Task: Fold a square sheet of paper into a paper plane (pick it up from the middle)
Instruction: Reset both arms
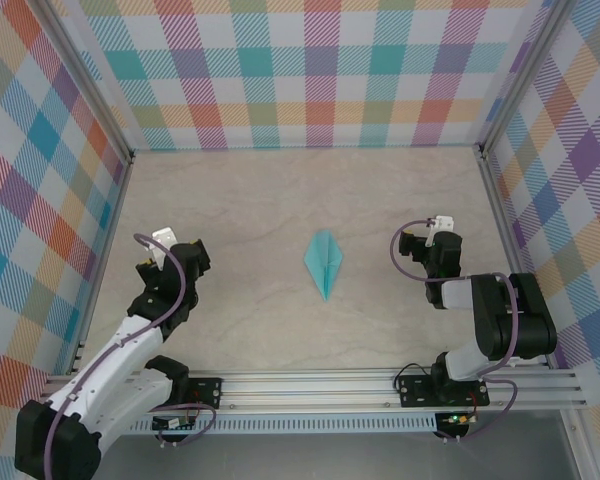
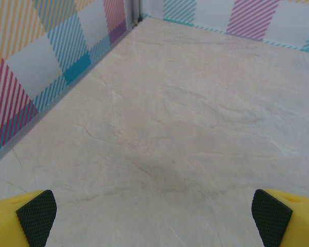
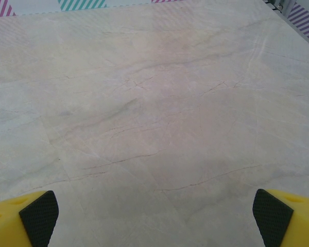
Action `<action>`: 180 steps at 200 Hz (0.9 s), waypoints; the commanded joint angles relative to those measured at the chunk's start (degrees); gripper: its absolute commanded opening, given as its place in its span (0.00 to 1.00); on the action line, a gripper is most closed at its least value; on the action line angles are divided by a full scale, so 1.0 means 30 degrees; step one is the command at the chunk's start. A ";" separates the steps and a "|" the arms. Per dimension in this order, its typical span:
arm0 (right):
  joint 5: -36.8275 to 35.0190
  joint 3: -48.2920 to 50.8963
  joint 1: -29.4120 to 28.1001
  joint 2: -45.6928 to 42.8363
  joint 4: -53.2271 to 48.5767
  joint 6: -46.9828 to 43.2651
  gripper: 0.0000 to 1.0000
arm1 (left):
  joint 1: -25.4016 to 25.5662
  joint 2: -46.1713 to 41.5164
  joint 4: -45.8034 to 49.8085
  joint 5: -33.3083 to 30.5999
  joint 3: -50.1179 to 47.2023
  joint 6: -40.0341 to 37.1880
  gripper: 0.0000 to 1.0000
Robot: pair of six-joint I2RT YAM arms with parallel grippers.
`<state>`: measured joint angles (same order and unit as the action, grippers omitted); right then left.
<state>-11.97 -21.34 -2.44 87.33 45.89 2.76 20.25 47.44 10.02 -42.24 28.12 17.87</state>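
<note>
Holding the left tool released above the table, jaws wide apart, grasping nothing. Lying flat mid-table between the two tools and well apart from both, the plane, slimmer tip pointing toward the near edge. Holding the right tool released too, likewise grasping nothing.

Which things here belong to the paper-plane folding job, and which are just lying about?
Belongs to the job:
- paper plane, light-teal dart lying on the table between the arms
- left gripper, jaws open, holding nothing
- right gripper, jaws open, holding nothing

Just surroundings, all fixtures:
- marbled table
- plaid walls
- aluminium rail at the near edge
</note>
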 commanded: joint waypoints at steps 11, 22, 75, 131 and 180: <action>-0.0113 -0.0386 0.0095 -0.0085 0.0720 0.0384 1.00 | -0.0502 0.1194 -0.6402 -0.0771 -0.1903 -0.2754 1.00; -0.0113 -0.0371 0.0095 -0.0099 0.0728 0.0373 1.00 | -0.0661 0.2017 -0.8157 -0.0333 -0.2328 -0.3221 1.00; -0.0083 -0.0385 0.0095 -0.0080 0.0701 0.0367 1.00 | -0.1647 0.6373 -1.5188 0.2933 -0.3882 -0.5243 1.00; -0.0069 -0.0401 0.0081 -0.0080 0.0684 0.0367 1.00 | -0.3144 0.9781 -1.9418 0.5267 -0.3758 -0.6004 1.00; -0.0054 -0.0412 0.0087 -0.0090 0.0674 0.0341 1.00 | -0.4067 1.4324 -2.1636 0.9065 -0.2569 -0.6971 1.00</action>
<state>-11.97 -21.34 -2.44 87.33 45.87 2.79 9.39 83.59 -47.40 -22.79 17.61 -0.21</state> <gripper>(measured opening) 0.997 0.999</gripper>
